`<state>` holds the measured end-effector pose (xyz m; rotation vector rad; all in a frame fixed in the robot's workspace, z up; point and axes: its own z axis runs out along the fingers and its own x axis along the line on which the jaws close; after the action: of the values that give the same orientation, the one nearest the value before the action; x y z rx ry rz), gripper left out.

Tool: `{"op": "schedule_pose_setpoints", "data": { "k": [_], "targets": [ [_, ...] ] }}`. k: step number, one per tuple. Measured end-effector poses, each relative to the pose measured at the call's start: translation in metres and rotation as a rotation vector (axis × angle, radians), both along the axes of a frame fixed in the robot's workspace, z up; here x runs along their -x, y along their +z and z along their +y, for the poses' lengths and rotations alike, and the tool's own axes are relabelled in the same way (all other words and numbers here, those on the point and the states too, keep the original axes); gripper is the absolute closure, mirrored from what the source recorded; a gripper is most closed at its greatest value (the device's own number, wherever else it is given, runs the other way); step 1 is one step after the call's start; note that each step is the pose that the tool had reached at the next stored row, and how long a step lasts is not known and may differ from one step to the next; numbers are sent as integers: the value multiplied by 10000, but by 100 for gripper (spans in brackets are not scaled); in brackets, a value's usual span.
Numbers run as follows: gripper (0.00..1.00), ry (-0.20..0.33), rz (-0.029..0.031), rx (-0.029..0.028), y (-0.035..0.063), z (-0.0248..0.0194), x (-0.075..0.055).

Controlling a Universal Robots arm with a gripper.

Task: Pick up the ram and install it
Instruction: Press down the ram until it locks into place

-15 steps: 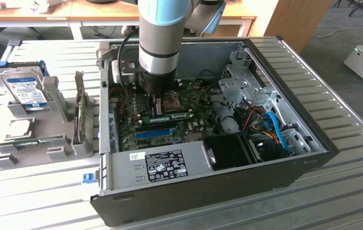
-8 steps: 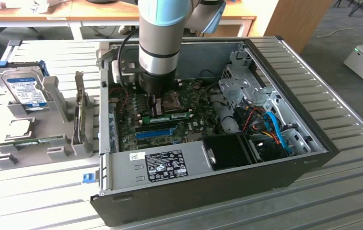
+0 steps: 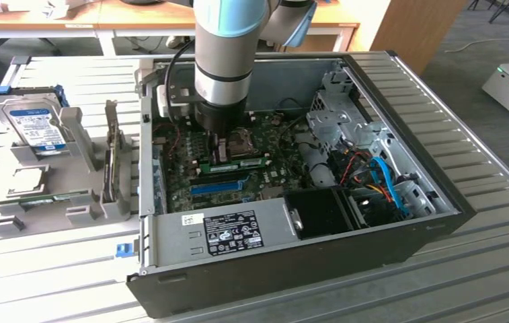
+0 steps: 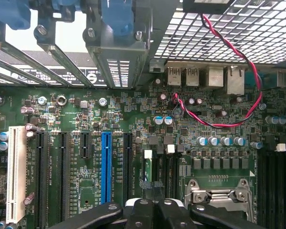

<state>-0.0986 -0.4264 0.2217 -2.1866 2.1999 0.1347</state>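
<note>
Ram, a long narrow green circuit-board stick (image 3: 241,163), stands on edge inside the open black computer case (image 3: 415,229), on the green motherboard (image 4: 133,119). In the exterior view it sits beside the silver processor socket (image 4: 219,195) and beyond the bright blue plastic expansion slot (image 3: 216,187).

I judge the pick-up complete and the installation under way, since the stick is already at the memory slots. I cannot confirm from these views that it is fully seated or that the slot latches have closed.

The black two-finger gripper (image 3: 222,149) hangs directly over the end of the stick nearer the exterior view's left, touching it or just above it. Its fingers are drawn together. I cannot tell whether they pinch the stick's top edge or only bear down on it.

Outside the case, toward the exterior view's left, a grey plastic parts holder (image 3: 74,215) carries a silver hard drive with a blue-white label (image 3: 34,128).
</note>
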Motion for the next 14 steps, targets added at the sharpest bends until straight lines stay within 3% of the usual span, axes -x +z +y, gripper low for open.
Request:
{"op": "schedule_pose_setpoints", "data": {
  "k": [14],
  "targets": [
    [89, 0, -1, -1, 3, 1, 0]
  ]
}}
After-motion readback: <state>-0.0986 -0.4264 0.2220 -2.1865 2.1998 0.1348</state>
